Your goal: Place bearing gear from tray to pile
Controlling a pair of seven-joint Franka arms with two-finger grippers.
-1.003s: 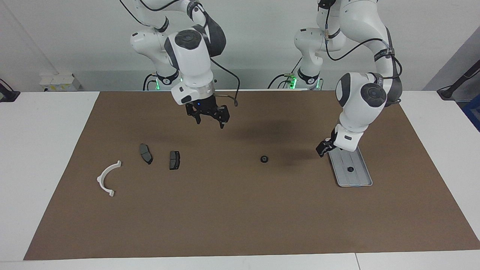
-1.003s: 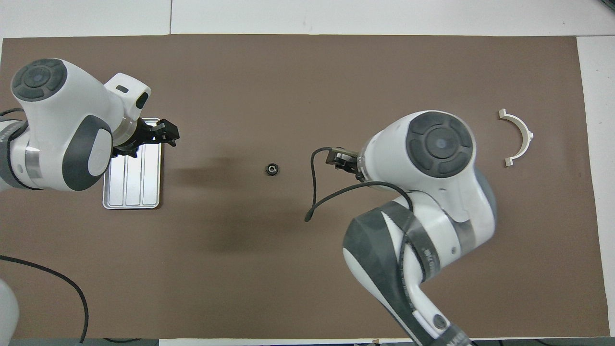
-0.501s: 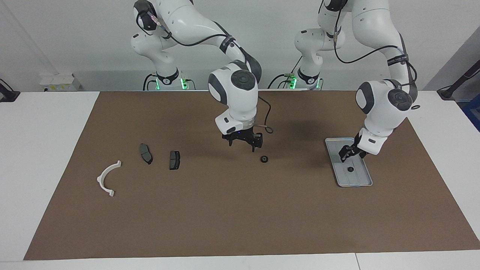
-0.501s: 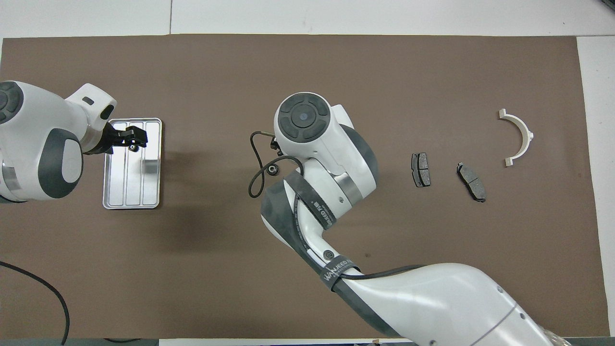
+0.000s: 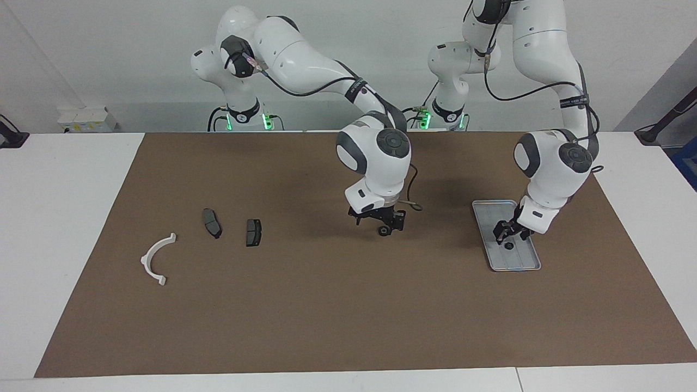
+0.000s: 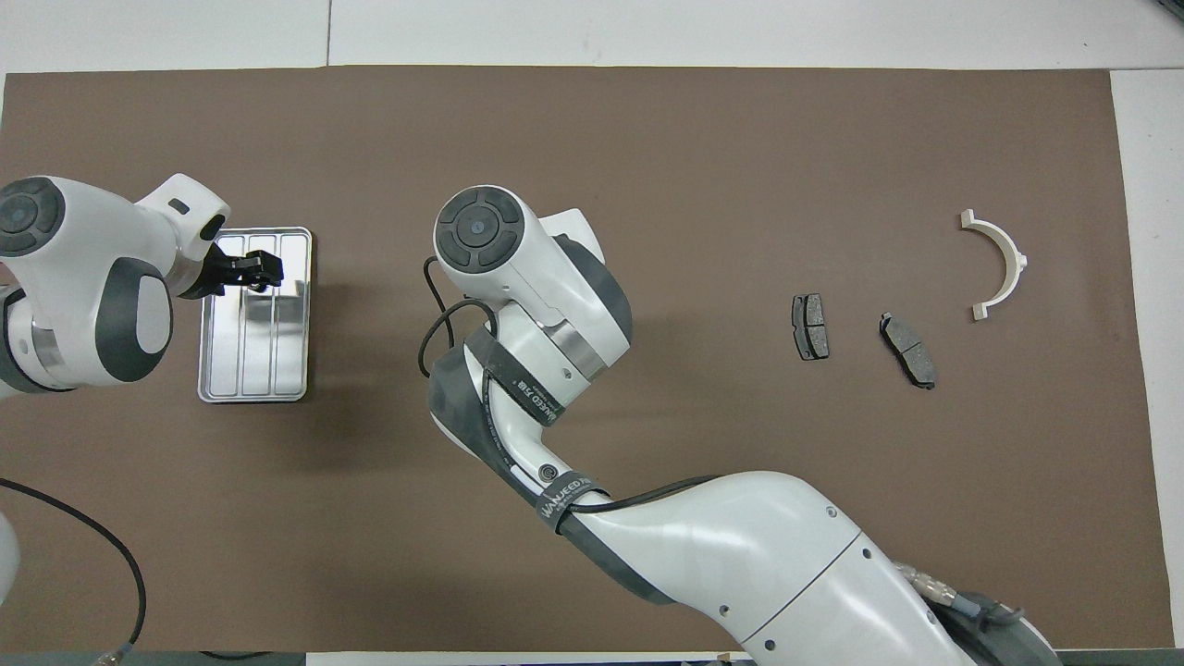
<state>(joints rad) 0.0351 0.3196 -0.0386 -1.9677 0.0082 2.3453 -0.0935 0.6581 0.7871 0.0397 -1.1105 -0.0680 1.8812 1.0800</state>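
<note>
Left gripper (image 5: 509, 233) at right of frame — low over tray (image 5: 490, 209), fingers straddling bearing gear (image 5: 509, 245), grip unconfirmed. Right gripper (image 5: 383, 222) at centre, jaws spread — above second gear (image 5: 384, 231) on mat.

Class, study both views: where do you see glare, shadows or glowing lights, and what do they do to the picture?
Overhead view: the metal tray glares almost white, but its ridges still show, and a soft shadow darkens the mat beside it. Facing view: soft-edged shadows lie on the mat and green lamps glow.
</note>
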